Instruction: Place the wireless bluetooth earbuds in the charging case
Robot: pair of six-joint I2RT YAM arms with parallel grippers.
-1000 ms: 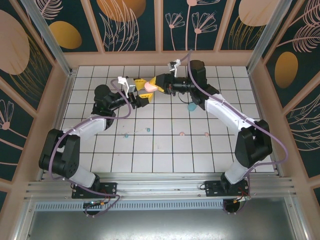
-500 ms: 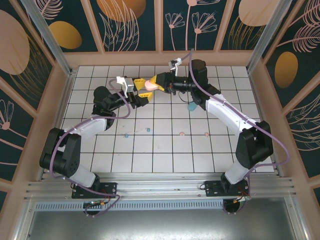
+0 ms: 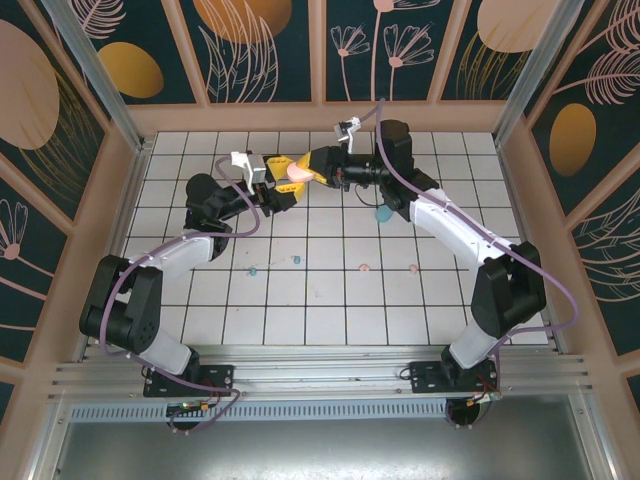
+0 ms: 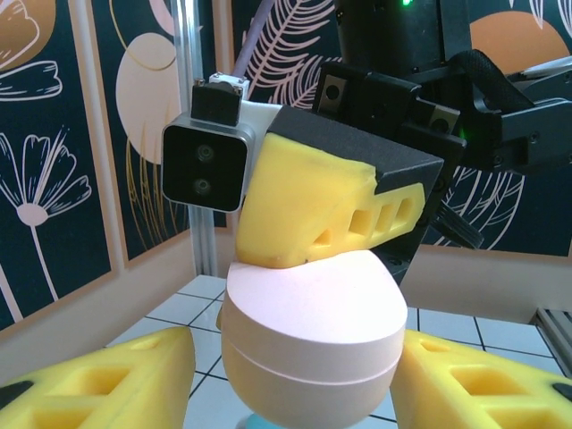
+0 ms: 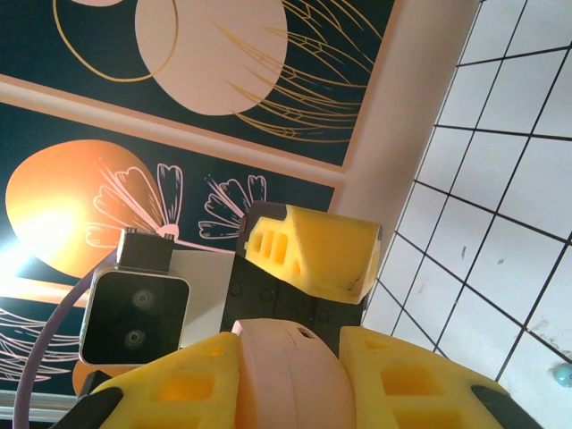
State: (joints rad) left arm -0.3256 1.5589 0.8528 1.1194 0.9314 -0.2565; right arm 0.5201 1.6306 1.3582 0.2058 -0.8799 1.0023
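While the right gripper (image 3: 312, 168) is clamped on the pink charging case (image 3: 297, 172) and holds it up in the air, the left gripper (image 3: 283, 180) faces it from the opposite side with its jaws apart, one yellow finger (image 4: 98, 380) on each flank of the case's lower half. In the left wrist view a gap shows between that finger and the case, while the other finger (image 4: 483, 384) sits just beside it or touching; which one I cannot tell. The step in hand looks like a handover of the case from the right gripper to the left; the seam around the case's middle reads as shut. The next move probably calls for the left jaws to close squarely on the lower shell without twisting it out of the right fingers (image 5: 179, 384). No earbud is at either tool: one teal earbud (image 3: 252, 269), a second teal earbud (image 3: 296, 260) and a pale pink earbud (image 3: 366, 267) lie on the tiled floor (image 3: 330, 310), well below and nearer the bases than both grippers. Another pinkish speck (image 3: 413, 268) is too small to name. A teal case (image 3: 381, 213) lies under the right forearm, partly covered. The pink case's hinge and latch are hidden behind the fingers, and its underside is cut off in both wrist views.
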